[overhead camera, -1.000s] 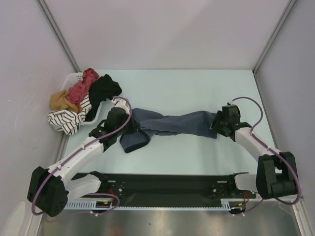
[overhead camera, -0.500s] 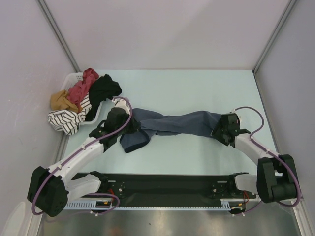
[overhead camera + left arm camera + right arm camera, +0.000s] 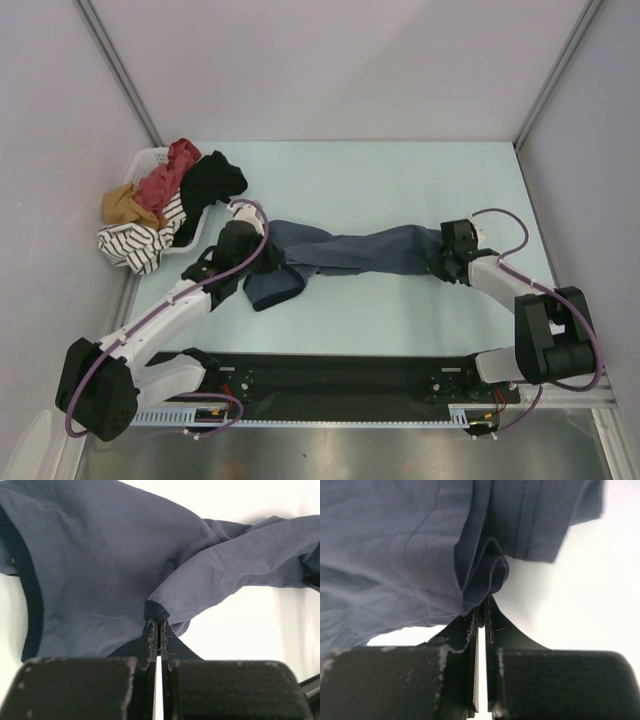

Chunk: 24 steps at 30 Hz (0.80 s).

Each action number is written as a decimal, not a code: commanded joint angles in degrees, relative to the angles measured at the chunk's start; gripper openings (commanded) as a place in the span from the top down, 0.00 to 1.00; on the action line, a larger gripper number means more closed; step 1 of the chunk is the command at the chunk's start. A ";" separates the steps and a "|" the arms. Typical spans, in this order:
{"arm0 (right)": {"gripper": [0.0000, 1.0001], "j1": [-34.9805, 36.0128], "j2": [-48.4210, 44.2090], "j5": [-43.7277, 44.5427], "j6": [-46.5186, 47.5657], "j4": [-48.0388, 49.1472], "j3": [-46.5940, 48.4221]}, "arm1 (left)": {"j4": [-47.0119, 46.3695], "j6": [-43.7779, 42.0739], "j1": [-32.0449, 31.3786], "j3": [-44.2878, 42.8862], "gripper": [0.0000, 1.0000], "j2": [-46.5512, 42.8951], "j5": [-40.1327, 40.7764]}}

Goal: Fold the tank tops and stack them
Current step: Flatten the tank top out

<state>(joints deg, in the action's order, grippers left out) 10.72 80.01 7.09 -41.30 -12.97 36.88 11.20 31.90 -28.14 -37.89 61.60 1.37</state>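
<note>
While the slate tank top [image 3: 350, 252] runs 9-to-3, left gripper [image 3: 157, 624] and right gripper [image 3: 482, 609] each clamp an end; probably slack.

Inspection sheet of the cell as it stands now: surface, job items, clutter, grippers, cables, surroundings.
Surface: pale table, no spills seen.
Job's things: blue-grey tank top is stretched between both grippers, twisted and bunched, not folded. The red top is crumpled in the pile at far left.
Clutter: black garment, striped garment and mustard garment are heaped over a white basket.
Grippers: left gripper is shut on a dark-trimmed fold, right gripper is shut on a folded edge.
Cables: purple cables run along both arms in loose loops, clear of the cloth.
Surroundings: plain grey walls, nothing else seen.
</note>
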 commanded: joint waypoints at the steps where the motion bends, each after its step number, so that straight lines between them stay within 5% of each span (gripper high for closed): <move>1: 1.00 -0.26 -6.25 3.54 2.36 -5.48 5.82 | 0.57 0.52 1.07 -3.67 1.00 -0.35 2.76; 10: 1.00 -7.37 -3.11 -3.30 7.28 -15.32 33.13 | 8.12 -2.79 5.72 -33.01 1.00 12.66 1.62; 14: 1.00 -9.67 -3.45 -9.99 11.31 -19.54 46.06 | 23.05 -7.37 7.66 -55.73 1.00 14.42 5.83; 18: 1.00 -9.58 -11.87 -13.14 13.08 -18.06 51.00 | 26.51 -9.13 7.40 -60.64 1.00 5.68 5.67; 24: 1.00 -9.32 -30.33 -20.61 11.95 -11.47 48.99 | 23.52 -12.83 4.41 -55.82 1.00 -12.08 5.06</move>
<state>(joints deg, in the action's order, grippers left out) 1.54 57.19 -9.15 -30.61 -28.47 84.97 35.44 22.72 -23.46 -95.22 58.39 5.41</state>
